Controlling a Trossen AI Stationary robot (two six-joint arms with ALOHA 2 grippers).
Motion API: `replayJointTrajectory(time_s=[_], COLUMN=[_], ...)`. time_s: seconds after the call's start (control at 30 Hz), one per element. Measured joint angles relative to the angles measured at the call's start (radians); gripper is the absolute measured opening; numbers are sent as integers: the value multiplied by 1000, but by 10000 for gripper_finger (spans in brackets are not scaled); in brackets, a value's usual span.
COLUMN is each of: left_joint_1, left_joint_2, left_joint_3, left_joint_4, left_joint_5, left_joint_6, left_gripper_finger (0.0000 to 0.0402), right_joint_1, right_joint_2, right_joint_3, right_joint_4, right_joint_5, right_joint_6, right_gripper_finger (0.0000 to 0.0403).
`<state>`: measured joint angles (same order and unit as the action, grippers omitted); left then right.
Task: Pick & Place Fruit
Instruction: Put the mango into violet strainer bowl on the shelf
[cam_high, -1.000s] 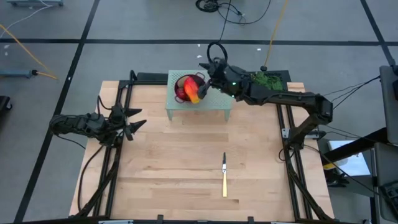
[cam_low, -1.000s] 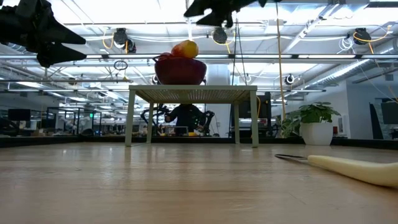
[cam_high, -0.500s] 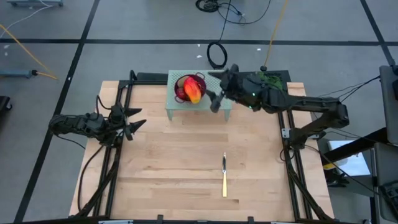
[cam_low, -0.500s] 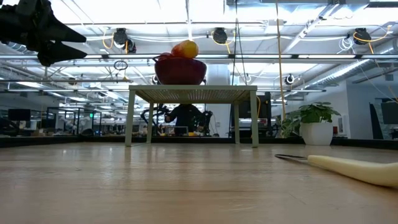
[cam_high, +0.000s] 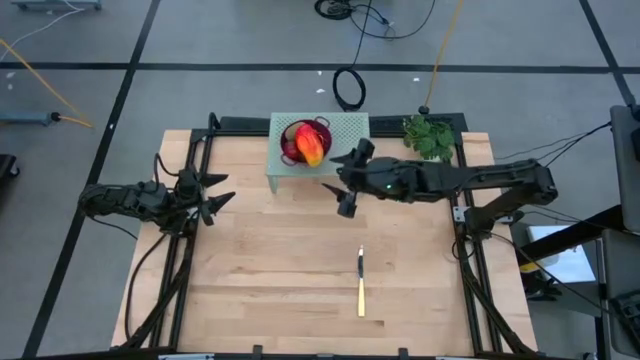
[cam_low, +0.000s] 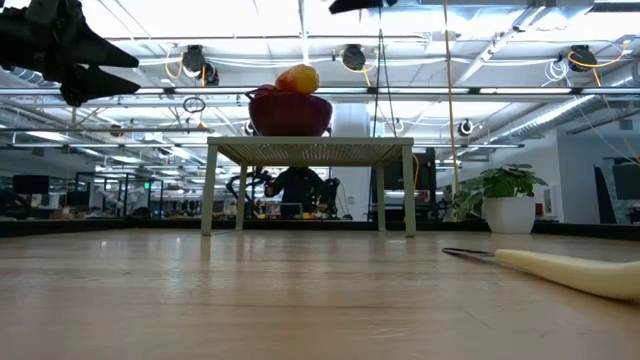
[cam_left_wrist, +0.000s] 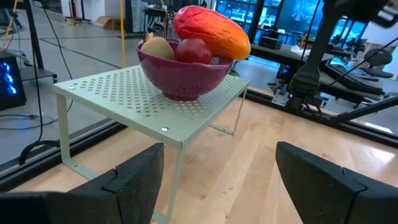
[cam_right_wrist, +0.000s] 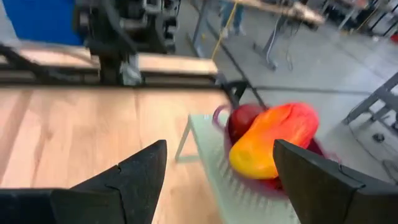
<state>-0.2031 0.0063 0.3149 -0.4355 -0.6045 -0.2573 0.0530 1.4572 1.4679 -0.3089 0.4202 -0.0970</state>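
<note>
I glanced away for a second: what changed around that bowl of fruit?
The right end effector, open and empty, drew back from over the bowl toward the table's middle. The red-orange fruit stayed on top, the left end effector stayed still, and the knife stayed put.

We are looking at a robotics lab set in a large open-plan hall. The wooden table (cam_high: 300, 250) sits on a black metal frame (cam_high: 175, 270) over a grey floor (cam_high: 200, 90) marked with dark tape lines, where loose cables (cam_high: 348, 88) and a yellow cord (cam_high: 40, 65) trail. Across the table we see exposed ceiling pipes and strip lights (cam_low: 480, 40), rows of distant workstations (cam_low: 100, 200), another dark robot arm (cam_low: 295, 190) and a potted plant (cam_low: 508, 200).
</note>
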Motion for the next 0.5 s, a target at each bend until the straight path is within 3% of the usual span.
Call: replayJointTrajectory(time_s=[0.17, 0.5], left_joint_1=[0, 0], left_joint_2=[0, 0], left_joint_3=[0, 0], left_joint_4=[1, 22], left_joint_5=[1, 1], left_joint_6=[-7, 2], left_gripper_finger=[310, 310], right_joint_1=[-2, -42], right_joint_2=[48, 126], right_joint_3=[1, -4], right_joint_4=[-36, -47], right_joint_5=[-2, -6], right_joint_6=[5, 6], right_gripper_finger=[281, 230])
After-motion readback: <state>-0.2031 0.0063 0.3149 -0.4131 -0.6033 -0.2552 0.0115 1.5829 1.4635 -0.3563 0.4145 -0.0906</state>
